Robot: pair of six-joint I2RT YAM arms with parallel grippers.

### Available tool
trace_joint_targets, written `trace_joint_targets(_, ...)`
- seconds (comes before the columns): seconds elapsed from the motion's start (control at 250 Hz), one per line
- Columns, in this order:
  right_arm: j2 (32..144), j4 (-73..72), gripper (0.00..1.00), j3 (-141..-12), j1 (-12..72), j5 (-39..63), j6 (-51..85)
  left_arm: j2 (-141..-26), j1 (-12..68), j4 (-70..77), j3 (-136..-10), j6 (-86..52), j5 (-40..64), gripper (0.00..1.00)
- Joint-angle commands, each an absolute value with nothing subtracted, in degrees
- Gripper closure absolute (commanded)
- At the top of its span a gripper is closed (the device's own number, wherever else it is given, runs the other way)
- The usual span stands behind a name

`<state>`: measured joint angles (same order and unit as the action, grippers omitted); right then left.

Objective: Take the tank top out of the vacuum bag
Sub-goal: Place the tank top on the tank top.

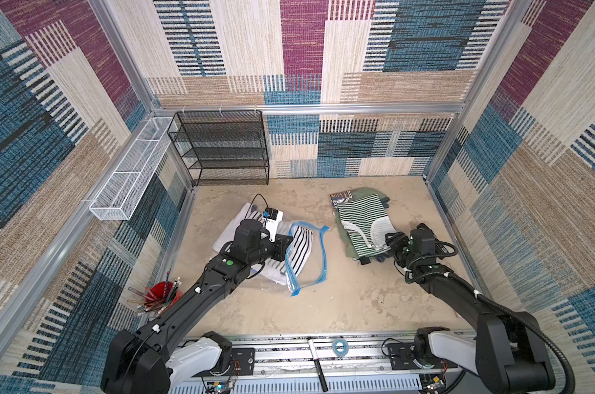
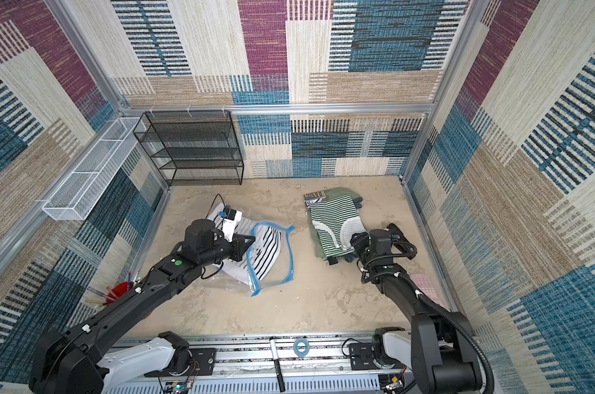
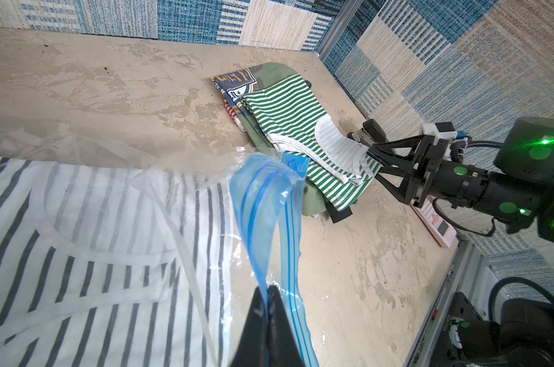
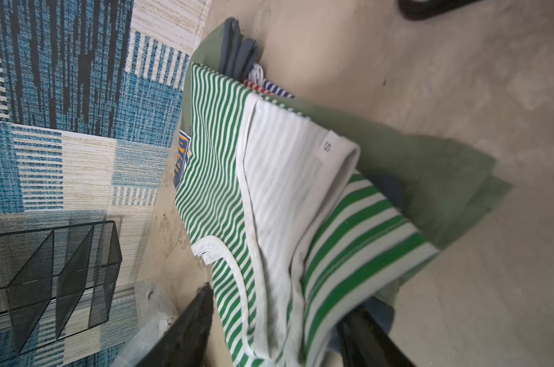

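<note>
The vacuum bag [image 1: 309, 273] [image 2: 277, 276], clear with a blue zip strip [image 3: 263, 197], lies left of centre on the table. A black-and-white striped tank top [image 1: 301, 249] [image 2: 267, 249] [image 3: 94, 222] sits inside it. My left gripper [image 3: 269, 287] [image 1: 286, 245] is shut on the blue zip edge and holds it raised. At the right, a green-and-white striped tank top [image 1: 361, 218] [image 2: 333, 218] [image 4: 269, 190] lies on a pile of folded clothes. My right gripper [image 4: 282, 298] [image 1: 391, 249] is open at its near edge, one finger on each side of the fabric.
A black mesh shelf [image 1: 221, 146] and a white wire basket [image 1: 129, 170] stand at the back left. A red cup of pencils [image 1: 159, 296] sits by the left wall. A pink device [image 3: 434, 222] lies under the right arm. A marker [image 1: 316, 365] and a tape roll [image 1: 339, 347] rest on the front rail.
</note>
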<state>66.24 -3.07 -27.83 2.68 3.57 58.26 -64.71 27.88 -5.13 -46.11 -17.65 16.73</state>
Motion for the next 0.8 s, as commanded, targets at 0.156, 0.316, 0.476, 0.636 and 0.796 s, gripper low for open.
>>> trace_joint_targets(0.156, 59.1, 8.7, 0.19, -30.4, 1.2, -0.7, 47.7, -65.5, 27.8, -5.6, -47.5, -16.5, 16.5, 1.00)
trace_joint_targets(0.316, 63.4, 14.9, 0.19, -40.0, 1.7, 0.3, 35.7, -65.5, 27.9, -5.5, -47.2, -16.7, 16.2, 1.00)
trace_joint_targets(0.476, 76.2, 22.9, 0.25, -52.0, 10.9, 2.3, 23.1, -66.0, 27.8, -6.6, -47.2, -17.4, 14.6, 1.00)
trace_joint_targets(0.636, 87.5, 30.2, 0.36, -60.5, 22.5, -5.7, 20.3, -67.0, 27.8, -9.0, -48.3, -18.7, 14.5, 1.00)
trace_joint_targets(0.796, 91.0, 32.3, 0.41, -62.2, 25.5, -9.2, 19.3, -65.9, 27.8, -9.3, -47.3, -18.7, 14.2, 1.00)
